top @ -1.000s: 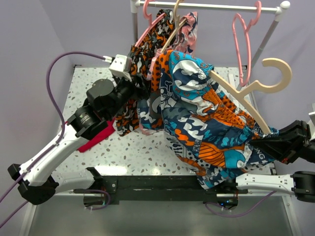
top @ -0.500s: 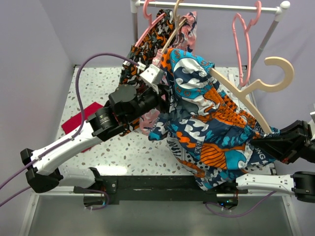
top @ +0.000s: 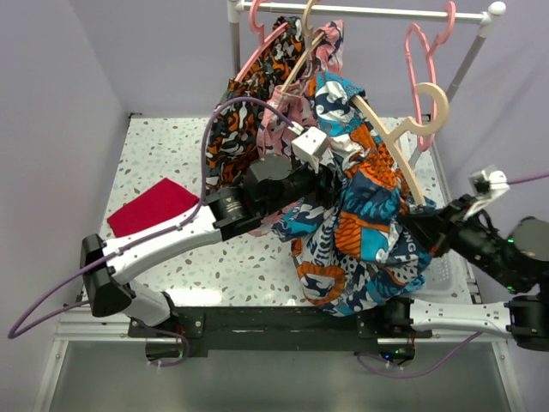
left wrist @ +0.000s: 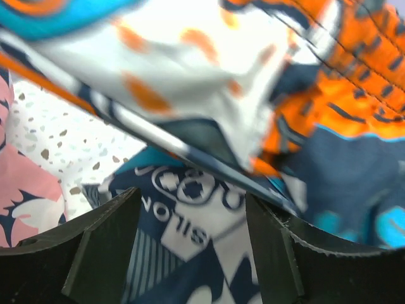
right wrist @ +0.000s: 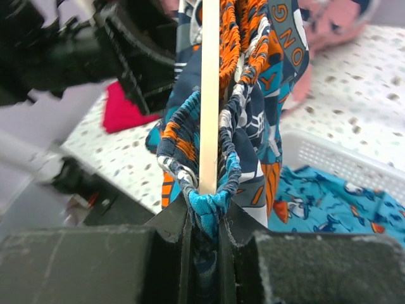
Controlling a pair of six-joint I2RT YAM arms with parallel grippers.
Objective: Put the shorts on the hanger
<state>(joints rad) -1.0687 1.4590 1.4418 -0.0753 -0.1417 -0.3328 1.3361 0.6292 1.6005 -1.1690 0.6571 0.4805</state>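
Note:
The shorts (top: 364, 215), in blue, orange and white print, drape over the cream hanger (top: 386, 142), which slants up in mid-air with its hook (top: 433, 103) at the top. My right gripper (top: 420, 227) is shut on the hanger's lower end, with the shorts' gathered waistband (right wrist: 190, 145) wrapped round it. In the right wrist view the hanger (right wrist: 209, 95) runs straight up from the right gripper (right wrist: 205, 209). My left gripper (top: 330, 184) is open and pushed into the shorts' left side. In its own view, shorts (left wrist: 209, 209) fabric lies between the spread fingers (left wrist: 95, 253) of the left gripper (left wrist: 193, 253).
Behind stands a rack (top: 369, 10) with pink hangers (top: 425, 64) and black-orange patterned shorts (top: 244, 116). A red cloth (top: 153, 206) lies on the speckled table (top: 171, 154) at the left. A white basket (right wrist: 329, 158) holding turquoise shorts (right wrist: 335, 196) sits at the near right.
The left arm has swung right and pushed its gripper into the shorts. The right arm has moved left and tipped the hanger more upright, bunching the shorts together.

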